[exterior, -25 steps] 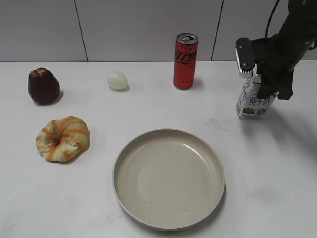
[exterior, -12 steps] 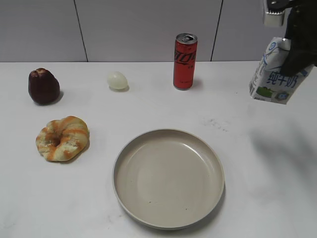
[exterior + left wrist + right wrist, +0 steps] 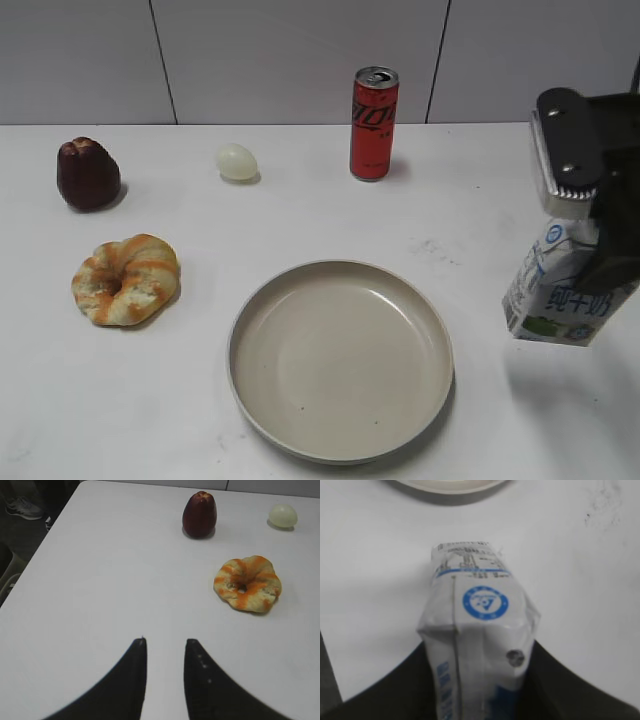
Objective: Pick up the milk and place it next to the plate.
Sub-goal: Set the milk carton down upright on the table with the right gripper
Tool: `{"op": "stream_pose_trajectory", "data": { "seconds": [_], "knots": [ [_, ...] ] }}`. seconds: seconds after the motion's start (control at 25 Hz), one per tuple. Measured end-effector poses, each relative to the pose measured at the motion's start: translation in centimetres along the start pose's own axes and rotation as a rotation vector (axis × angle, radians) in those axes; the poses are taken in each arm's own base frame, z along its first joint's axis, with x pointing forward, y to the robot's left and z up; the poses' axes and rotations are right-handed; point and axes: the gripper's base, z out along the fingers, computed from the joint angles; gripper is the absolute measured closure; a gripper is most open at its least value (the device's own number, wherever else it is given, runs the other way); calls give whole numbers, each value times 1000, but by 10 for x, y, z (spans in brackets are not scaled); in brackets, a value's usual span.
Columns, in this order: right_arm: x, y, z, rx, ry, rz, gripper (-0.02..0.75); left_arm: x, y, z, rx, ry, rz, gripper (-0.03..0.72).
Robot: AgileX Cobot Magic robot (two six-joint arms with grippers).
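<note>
My right gripper [image 3: 590,270] is shut on the milk [image 3: 556,292], a small white carton with blue characters and a green patch at its base. It hangs tilted, just right of the plate [image 3: 340,358], low over the table. In the right wrist view the milk [image 3: 477,630] fills the space between the black fingers, and the plate's rim [image 3: 447,486] shows at the top edge. My left gripper [image 3: 165,642] is open and empty over bare table at the left; it does not show in the exterior view.
A red can [image 3: 374,123] stands at the back. An egg [image 3: 238,161] and a dark red fruit [image 3: 88,173] lie at the back left. A ring-shaped bread [image 3: 127,279] lies left of the plate. The left wrist view shows the table's left edge [image 3: 35,555].
My right gripper lifted the milk from its spot right of the can, then carried it forward and down to beside the plate's right rim. The left arm has not visibly moved.
</note>
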Motion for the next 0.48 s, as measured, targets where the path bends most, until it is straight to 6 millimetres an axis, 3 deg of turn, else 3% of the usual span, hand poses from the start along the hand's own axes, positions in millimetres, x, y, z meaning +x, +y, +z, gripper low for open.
{"op": "stream_pose_trajectory", "data": {
  "seconds": [0.16,0.48],
  "knots": [
    [-16,0,12,42,-1,-60,470,0,0,0,0,0,0,480],
    [-18,-7,55,-59,58,-48,471,0,0,0,0,0,0,480]
  ]
}}
